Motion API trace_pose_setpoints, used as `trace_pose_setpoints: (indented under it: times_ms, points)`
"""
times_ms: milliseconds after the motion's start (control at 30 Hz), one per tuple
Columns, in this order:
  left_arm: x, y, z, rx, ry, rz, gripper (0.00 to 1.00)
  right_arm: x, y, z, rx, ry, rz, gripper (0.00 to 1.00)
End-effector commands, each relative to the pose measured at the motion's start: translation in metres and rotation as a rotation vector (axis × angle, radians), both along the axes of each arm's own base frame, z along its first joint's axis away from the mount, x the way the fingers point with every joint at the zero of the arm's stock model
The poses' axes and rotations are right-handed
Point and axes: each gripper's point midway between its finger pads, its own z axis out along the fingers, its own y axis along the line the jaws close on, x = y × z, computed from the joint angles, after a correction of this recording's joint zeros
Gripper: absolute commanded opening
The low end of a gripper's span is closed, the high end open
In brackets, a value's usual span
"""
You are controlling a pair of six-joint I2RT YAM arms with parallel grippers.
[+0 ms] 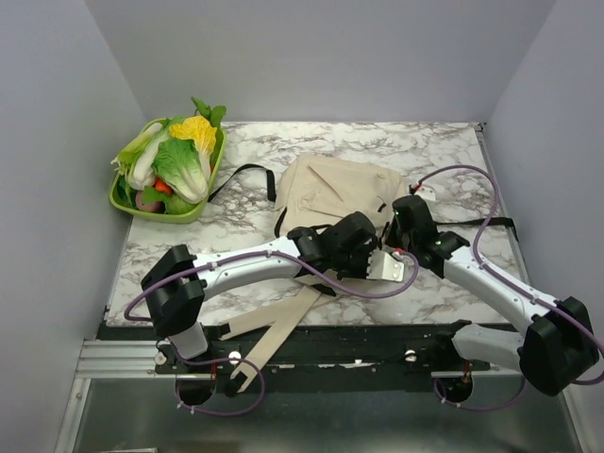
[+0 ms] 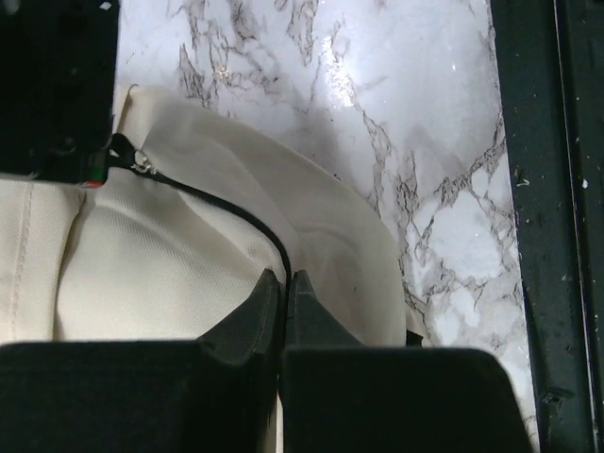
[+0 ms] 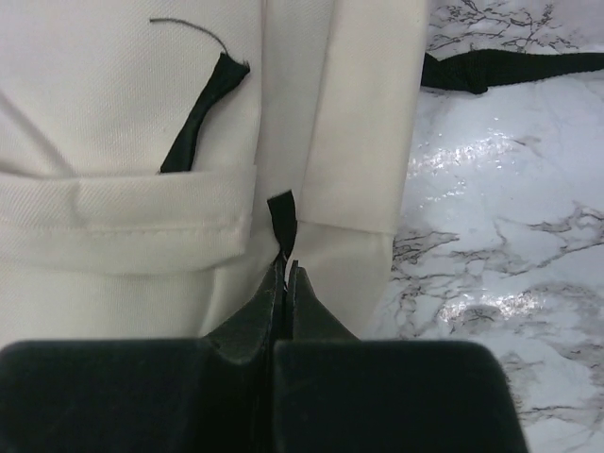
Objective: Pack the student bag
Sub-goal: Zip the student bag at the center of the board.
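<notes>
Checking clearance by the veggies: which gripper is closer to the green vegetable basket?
Left. The left gripper is shut on the student bag mid-table, right of the basket; the right gripper pinches the bag's black tab farther right.

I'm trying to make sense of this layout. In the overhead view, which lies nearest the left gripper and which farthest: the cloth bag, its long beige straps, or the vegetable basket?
1. student bag: mid-table, directly under the left gripper, touching it.
2. long beige straps: trailing over the near edge, toward the arm bases.
3. green vegetable basket: far left corner.
</notes>
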Motion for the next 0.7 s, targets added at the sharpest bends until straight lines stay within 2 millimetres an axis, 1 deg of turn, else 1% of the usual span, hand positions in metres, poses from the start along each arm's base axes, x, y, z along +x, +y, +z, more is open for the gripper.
trace_pose_setpoints:
  times_ms: [0,33,67,100,133,167,200,300,400,433,467,500,533,567,600,633,667]
  points:
    - [-0.046,0.0,0.023,-0.019,0.007,-0.179,0.0,0.041,-0.016,0.025,-0.033,-0.106,-0.111,0.01]
    - [-0.048,0.003,0.022,-0.008,-0.001,-0.196,0.0,0.048,-0.018,0.03,-0.036,-0.122,-0.119,0.01]
    - [-0.049,0.004,0.022,-0.004,-0.007,-0.202,0.0,0.053,-0.022,0.028,-0.045,-0.117,-0.133,0.01]
    - [-0.05,0.008,0.016,0.009,-0.002,-0.206,0.0,0.057,-0.025,0.028,-0.052,-0.118,-0.142,0.01]
    - [-0.051,0.011,0.017,0.012,-0.007,-0.212,0.0,0.061,-0.026,0.029,-0.059,-0.12,-0.144,0.01]
    - [-0.051,0.013,0.015,0.018,-0.015,-0.221,0.0,0.067,-0.028,0.035,-0.057,-0.131,-0.154,0.01]
    - [-0.052,0.014,0.013,0.022,-0.014,-0.222,0.0,0.071,-0.031,0.03,-0.074,-0.119,-0.166,0.01]
    - [-0.053,0.02,0.009,0.038,-0.019,-0.233,0.0,0.083,-0.035,0.03,-0.08,-0.11,-0.179,0.01]
    - [-0.04,0.02,0.008,0.029,-0.056,-0.187,0.0,0.081,-0.035,0.032,-0.072,-0.114,-0.176,0.01]
    - [-0.032,0.017,0.01,0.016,-0.078,-0.162,0.02,0.079,-0.035,0.037,-0.065,-0.127,-0.176,0.01]
    - [-0.018,0.019,0.011,0.012,-0.084,-0.122,0.08,0.078,-0.037,0.036,-0.068,-0.128,-0.179,0.01]
    - [-0.006,0.016,0.019,-0.006,-0.097,-0.093,0.12,0.078,-0.038,0.037,-0.07,-0.131,-0.181,0.01]
    - [0.007,0.015,0.015,0.008,-0.088,-0.055,0.11,0.079,-0.039,0.036,-0.076,-0.129,-0.183,0.01]
    - [0.033,0.023,0.017,0.017,-0.075,0.008,0.05,0.081,-0.04,0.036,-0.073,-0.128,-0.186,0.01]
    - [0.053,0.012,0.045,-0.026,-0.094,0.033,0.04,0.085,-0.046,0.035,-0.071,-0.122,-0.202,0.01]
    - [0.066,0.017,0.027,0.048,-0.044,0.065,0.04,0.091,-0.044,0.041,-0.049,-0.13,-0.197,0.01]
    - [0.08,0.016,0.032,0.059,-0.042,0.086,0.06,0.097,-0.046,0.034,-0.051,-0.109,-0.204,0.01]
